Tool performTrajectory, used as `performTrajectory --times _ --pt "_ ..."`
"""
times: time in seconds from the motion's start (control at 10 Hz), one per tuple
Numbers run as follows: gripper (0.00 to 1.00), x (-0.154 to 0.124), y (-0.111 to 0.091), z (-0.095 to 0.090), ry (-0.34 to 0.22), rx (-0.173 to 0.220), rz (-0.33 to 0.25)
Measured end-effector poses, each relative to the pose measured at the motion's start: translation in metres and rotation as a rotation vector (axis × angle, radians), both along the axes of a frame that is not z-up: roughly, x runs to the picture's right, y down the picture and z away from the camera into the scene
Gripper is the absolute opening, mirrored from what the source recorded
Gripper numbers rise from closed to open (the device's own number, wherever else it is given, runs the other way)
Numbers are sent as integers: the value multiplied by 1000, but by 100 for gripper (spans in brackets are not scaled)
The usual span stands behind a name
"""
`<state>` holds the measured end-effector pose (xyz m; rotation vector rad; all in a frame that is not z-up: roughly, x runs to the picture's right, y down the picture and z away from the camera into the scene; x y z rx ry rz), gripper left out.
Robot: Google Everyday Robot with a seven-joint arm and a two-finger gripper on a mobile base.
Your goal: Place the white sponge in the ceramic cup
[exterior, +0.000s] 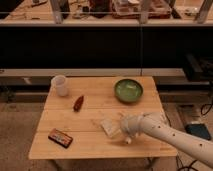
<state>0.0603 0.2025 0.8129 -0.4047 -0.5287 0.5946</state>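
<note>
The pincer [121, 131] sits low over the middle of the wooden surface [95, 149], at the end of a white arm [172, 136] that reaches in from the right. Its jaws are spread wide and have nothing lifted. The sponge [106, 125] lies flat just to its left, right at the fingertips, though I cannot tell whether they touch it.

The sponge looks light and soft, so it should squash under a pinch and not slip. The best hold is probably across its short sides, low down, with the jaws closing far enough to bite.

The cup [60, 85] stands well away from the pincer, up and to the left, near the far left corner of the surface. It looks rigid and light enough to tip if knocked, and its mouth is narrow, so the sponge may need to go in end first.

A small reddish-brown object [78, 103] lies between the pincer and the cup, so a raised path would clear it. A green bowl [128, 90] sits beyond the pincer, and a dark packet [60, 137] lies far to its left near the front edge.
</note>
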Motion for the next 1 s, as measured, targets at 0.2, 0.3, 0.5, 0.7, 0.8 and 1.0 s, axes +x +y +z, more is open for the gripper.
performTrajectory --times 0.2,0.3,0.5,0.7,0.8,1.0 --pt "80 -4 7 11 6 -11 0" --pt "80 -10 12 16 1 -21 0" --pt "80 -20 19 21 -5 -35 -8" --pt "68 -29 24 29 5 -55 -19" --pt "58 -30 25 32 14 -69 -11" --pt "37 -40 24 34 17 -81 -8"
